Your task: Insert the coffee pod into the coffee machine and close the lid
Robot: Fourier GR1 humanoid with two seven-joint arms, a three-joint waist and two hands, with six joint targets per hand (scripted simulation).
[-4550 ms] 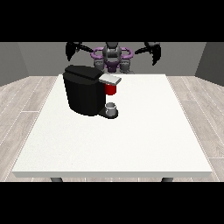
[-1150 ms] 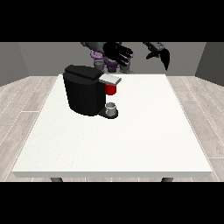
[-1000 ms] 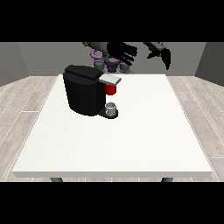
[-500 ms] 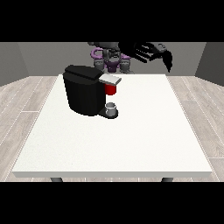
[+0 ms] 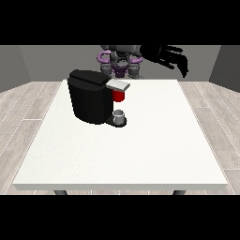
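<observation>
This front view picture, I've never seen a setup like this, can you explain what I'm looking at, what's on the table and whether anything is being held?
The camera stands across a large white table and looks back at a humanoid robot, which shows small at the top. One black hand shows at the view's right, raised above the table's far edge with its fingers spread; it holds nothing. The other hand cannot be made out.

On the table, left of middle, stands a black coffee machine with a grey lid sticking out at its front. Under that lid is a red thing at the machine. Below it, on the machine's base, sits a small grey thing; whether it is the coffee pod I cannot tell.
</observation>
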